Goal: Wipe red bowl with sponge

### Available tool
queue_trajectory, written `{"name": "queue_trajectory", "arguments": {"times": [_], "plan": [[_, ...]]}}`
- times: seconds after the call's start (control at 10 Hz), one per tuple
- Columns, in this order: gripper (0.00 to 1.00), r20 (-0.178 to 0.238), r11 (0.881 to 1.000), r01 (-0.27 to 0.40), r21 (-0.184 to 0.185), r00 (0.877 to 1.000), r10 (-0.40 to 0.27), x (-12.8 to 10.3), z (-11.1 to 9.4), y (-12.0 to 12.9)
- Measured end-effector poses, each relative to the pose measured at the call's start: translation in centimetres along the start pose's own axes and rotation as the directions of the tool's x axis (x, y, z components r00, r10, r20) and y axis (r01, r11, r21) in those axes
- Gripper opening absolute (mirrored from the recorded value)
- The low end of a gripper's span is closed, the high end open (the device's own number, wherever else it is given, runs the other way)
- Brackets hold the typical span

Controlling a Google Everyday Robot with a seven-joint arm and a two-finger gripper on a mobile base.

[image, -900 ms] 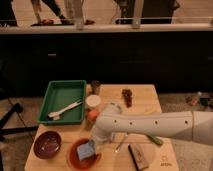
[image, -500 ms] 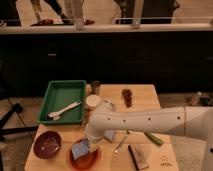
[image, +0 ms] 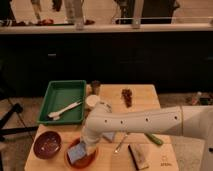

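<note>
Down in glossy red bowl [image: 93, 159], pincer [image: 86, 147] touches pale-blue sponge [image: 77, 153].

There is a single camera, set high on the near side of the wooden table [image: 150, 95]. It looks down and across the table toward the dark counter [image: 125, 55] behind. The table sits fairly close and fills the lower half. The white arm [image: 145, 122] enters from the right, and its gripper [image: 84, 147] is over the red bowl [image: 92, 160] at the table's near edge.
</note>
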Motion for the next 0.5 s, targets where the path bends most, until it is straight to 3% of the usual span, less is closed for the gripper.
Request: {"name": "queue_trajectory", "arguments": {"times": [0.5], "plan": [[0.0,0.005,0.999,-0.029,-0.017,1.0,0.029,1.5,0.0,2.0]]}}
